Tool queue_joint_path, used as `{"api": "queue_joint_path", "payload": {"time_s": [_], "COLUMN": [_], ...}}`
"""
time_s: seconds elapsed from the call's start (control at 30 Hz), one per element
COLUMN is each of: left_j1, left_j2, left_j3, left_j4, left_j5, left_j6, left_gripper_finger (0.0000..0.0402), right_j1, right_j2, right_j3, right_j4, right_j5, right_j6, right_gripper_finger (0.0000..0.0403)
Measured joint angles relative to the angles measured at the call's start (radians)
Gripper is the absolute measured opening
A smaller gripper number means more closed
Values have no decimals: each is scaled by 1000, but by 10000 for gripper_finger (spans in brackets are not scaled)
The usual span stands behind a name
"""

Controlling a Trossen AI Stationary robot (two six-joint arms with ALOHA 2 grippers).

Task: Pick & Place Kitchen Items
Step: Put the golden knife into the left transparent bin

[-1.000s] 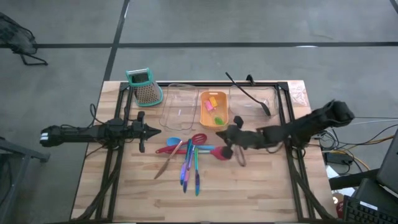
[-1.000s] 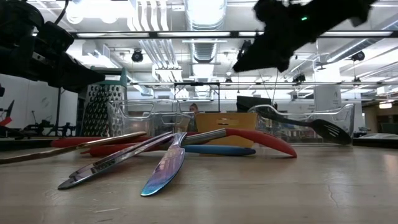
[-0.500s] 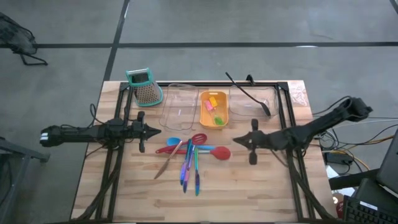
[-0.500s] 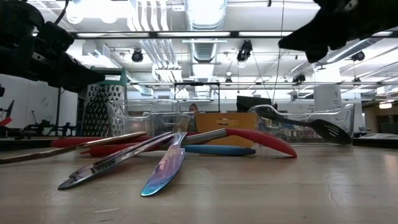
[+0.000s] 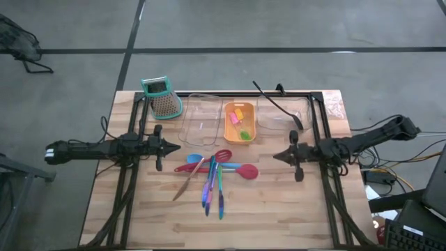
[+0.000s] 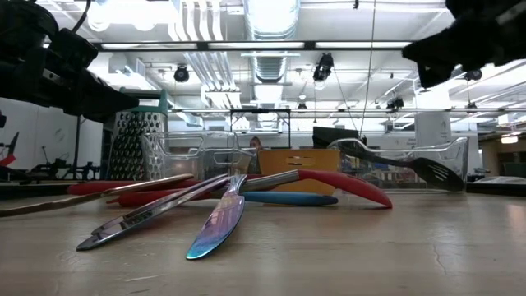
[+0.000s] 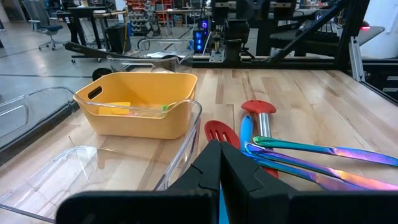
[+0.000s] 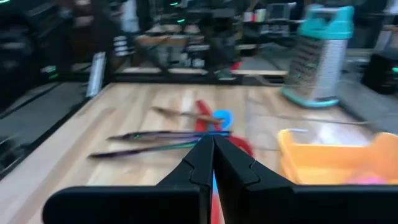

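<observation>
From above I see my left gripper [image 5: 169,146] at the left middle of the frame, over the counter [image 5: 279,202], its jaws pressed together and holding nothing; its own wrist camera shows the two dark fingers [image 7: 208,169] meeting at a point. My right gripper [image 5: 277,156] sits right of centre, jaws likewise closed on nothing, with the fingers [image 8: 198,160] touching in its wrist camera. Neither gripper touches any item. The kitchen items lie in a loose pile at the centre of the frame: a red spatula [image 5: 240,169] pointing right, a slotted red spoon [image 5: 222,155], a blue spoon [image 5: 195,159], a wooden utensil [image 5: 187,181] angled toward the lower left, and thin blue, purple and green sticks [image 5: 212,187] fanned toward the bottom. Above the pile stand a clear tray [image 5: 200,118], an orange tray [image 5: 239,122] holding small pink, orange and green pieces [image 5: 240,123], and a second clear tray [image 5: 282,115] with the long black spoon [image 5: 277,105] laid across it. A teal-topped grater [image 5: 162,96] stands at the upper left of the counter. The table-level camera shows what the overhead one does not: the sticks are iridescent metal cutlery [image 6: 218,222], one handle bearing stamped writing too small for me to read. I see no other legible labels. The left wrist camera shows the red spatula's metal handle [image 7: 261,124].
</observation>
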Motion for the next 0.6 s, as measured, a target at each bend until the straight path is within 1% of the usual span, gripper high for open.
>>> {"api": "queue_joint_path", "payload": {"time_s": [0.2, 0.3, 0.47, 0.6], "left_j1": [0, 0, 0, 0], "left_j2": [0, 0, 0, 0], "left_j3": [0, 0, 0, 0], "left_j4": [0, 0, 0, 0], "left_j5": [0, 0, 0, 0], "left_j6": [0, 0, 0, 0], "left_gripper_finger": [5, 5, 5, 5], "right_j1": [-9, -18, -34, -33], "right_j2": [-80, -133, -232, -308], "right_j3": [-3, 10, -2, -47], "right_j4": [-151, -206, -210, -221], "right_j5": [-11, -7, -11, -83], "right_j6": [93, 97, 65, 63], "right_gripper_finger": [8, 8, 8, 8]}}
